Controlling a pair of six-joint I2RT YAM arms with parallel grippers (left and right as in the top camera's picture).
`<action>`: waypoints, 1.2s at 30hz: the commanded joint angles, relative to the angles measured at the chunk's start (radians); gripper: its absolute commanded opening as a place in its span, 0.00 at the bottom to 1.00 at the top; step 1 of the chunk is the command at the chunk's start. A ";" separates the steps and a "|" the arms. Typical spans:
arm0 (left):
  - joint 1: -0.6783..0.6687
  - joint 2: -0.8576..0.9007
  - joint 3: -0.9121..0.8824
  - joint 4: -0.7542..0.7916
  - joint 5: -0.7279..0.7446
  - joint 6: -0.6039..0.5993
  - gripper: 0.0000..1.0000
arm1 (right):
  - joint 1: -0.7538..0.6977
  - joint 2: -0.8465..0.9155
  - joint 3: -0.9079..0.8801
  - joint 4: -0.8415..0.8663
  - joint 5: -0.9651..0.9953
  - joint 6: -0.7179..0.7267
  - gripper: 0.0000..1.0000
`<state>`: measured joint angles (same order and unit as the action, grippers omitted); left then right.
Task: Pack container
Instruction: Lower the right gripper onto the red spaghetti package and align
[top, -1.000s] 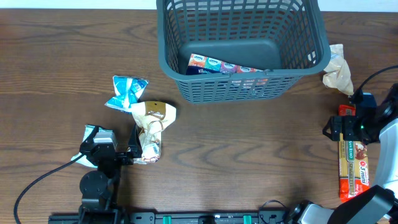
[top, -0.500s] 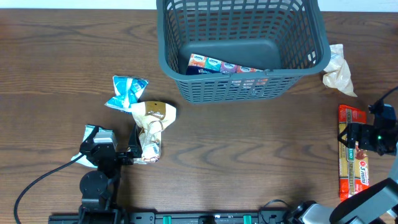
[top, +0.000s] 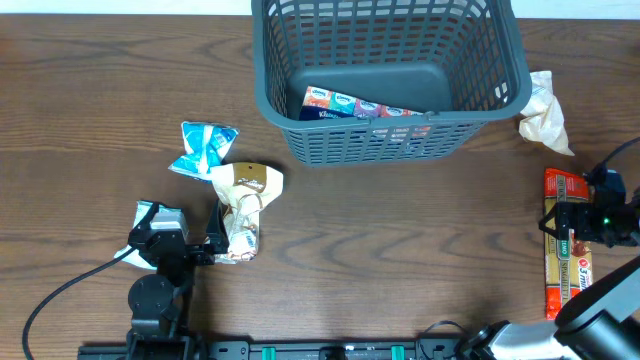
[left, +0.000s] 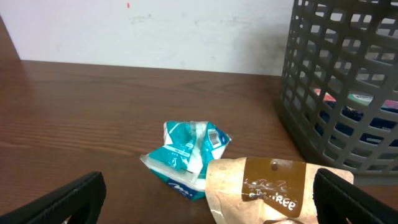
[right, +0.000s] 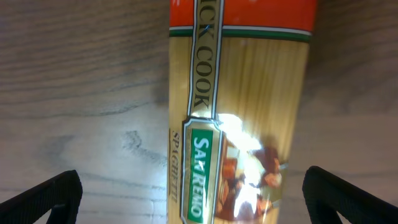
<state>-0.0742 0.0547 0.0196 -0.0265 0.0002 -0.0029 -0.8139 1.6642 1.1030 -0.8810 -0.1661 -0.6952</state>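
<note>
While the right tool (top: 588, 218) hangs over the near-right part of the worktop (top: 420, 260), you can see in its wrist view that both dark fingertips (right: 43, 199) stand wide apart. They are on either side of a San Remo quick cook spaghetti packet (right: 242, 124) that lies flat on the wood, and the tool has hold of nothing.

Your container (top: 370, 145), the dark grey lattice basket, stands at the far middle of the worktop. One colourful printed packet (top: 365, 108) lies along its near wall inside. A crumpled cream wrapper (top: 543, 112) rests just beside its right end.

Your left tool (top: 178, 245) is raised at the near left, spread wide and empty. A cream and brown paper packet (left: 267, 190) lies just to the right of its fingers (left: 62, 199), and a teal packet (left: 186, 155) touches that one on the far side. Another teal packet (top: 148, 215) shows partly under the left arm.
</note>
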 joint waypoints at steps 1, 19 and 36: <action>-0.003 -0.007 -0.016 -0.045 -0.019 0.008 0.99 | -0.008 0.050 -0.008 0.018 -0.018 -0.044 0.95; -0.003 -0.007 -0.016 -0.045 -0.019 0.008 0.99 | -0.020 0.132 -0.008 0.084 0.132 -0.076 0.89; -0.003 -0.007 -0.016 -0.044 -0.019 0.008 0.99 | -0.022 0.139 -0.118 0.175 0.190 0.032 0.92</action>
<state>-0.0742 0.0547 0.0196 -0.0265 0.0002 -0.0029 -0.8261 1.7851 1.0275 -0.7238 0.0193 -0.6964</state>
